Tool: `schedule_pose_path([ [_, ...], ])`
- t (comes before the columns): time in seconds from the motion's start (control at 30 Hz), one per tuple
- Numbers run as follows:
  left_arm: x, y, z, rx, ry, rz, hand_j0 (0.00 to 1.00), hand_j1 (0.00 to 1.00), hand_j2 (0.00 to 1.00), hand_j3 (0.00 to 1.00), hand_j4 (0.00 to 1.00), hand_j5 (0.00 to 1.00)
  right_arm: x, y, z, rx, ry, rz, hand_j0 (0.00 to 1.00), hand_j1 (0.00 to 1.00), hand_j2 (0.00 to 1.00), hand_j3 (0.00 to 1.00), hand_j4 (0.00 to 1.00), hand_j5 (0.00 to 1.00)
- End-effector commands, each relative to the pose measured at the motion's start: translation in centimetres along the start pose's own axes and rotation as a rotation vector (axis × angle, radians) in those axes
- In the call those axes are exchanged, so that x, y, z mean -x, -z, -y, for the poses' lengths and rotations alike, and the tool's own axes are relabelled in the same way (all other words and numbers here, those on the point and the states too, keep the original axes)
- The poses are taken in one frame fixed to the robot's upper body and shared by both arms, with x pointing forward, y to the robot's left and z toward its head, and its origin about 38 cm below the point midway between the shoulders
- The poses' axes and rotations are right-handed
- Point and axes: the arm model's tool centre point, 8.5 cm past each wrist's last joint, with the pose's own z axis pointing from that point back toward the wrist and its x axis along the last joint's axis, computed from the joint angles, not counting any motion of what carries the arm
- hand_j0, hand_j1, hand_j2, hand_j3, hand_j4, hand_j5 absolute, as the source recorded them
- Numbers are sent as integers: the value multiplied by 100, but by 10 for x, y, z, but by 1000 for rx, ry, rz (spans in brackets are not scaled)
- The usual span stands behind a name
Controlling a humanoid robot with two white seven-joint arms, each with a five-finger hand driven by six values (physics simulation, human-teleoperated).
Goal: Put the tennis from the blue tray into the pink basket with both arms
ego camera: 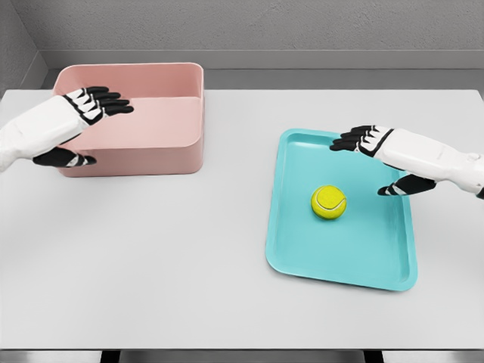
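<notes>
- Right hand [378, 159] hovered over the far right part of the blue tray [295, 227], fingers spread and thumb held apart below them, holding nothing; it sat near the tennis ball [328, 202] but clear of it, up and to the ball's right
- Open like that and angled toward the ball, it looked poised for a grasp from the right side, which had not yet begun
- Left hand [91, 113] hung over the left end of the pink basket [166, 151], fingers stretched out across the opening and thumb low by the front wall, also empty; I judged it was parked there to receive the ball or steady the basket, since the task called for both arms
- The tennis ball lay in the tray, roughly at its middle, touching neither hand
- Tray and basket stood well apart on the white desk [151, 265], basket at the far left, tray at the right, so the ball would have to be carried across the bare stretch between them
- The 1 risk I saw was the ball rolling on the flat tray if nudged before the fingers closed
</notes>
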Motion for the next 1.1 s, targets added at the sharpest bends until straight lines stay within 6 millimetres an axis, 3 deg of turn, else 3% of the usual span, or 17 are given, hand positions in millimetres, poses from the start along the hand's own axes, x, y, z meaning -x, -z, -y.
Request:
schedule_pose_path([
  [0.0,-3,1,4,-3,-31,8,100,100,100,100,100,100,1,-1,-1,-2,6,-4,100,100,100,100,100,100],
  [0.33,-6,0,16,66,-74,9,100,100,100,100,100,100,-5,-13,4,-111,-43,-6,100,100,100,100,100,100],
  [0.6,-8,1,12,57,-69,17,100,100,100,100,100,100,-11,28,-2,-82,-70,54,100,100,100,100,100,100],
  [0.67,-7,-1,10,50,-76,12,100,100,100,100,100,100,-13,29,-16,-160,-62,62,100,100,100,100,100,100],
  [0.8,-7,-5,11,69,-78,10,100,100,100,100,100,100,-17,34,-26,-207,-58,83,100,100,100,100,100,100],
  [1.07,-13,-4,17,127,-88,27,100,100,100,100,100,100,-18,39,-24,-201,-71,89,100,100,100,100,100,100],
])
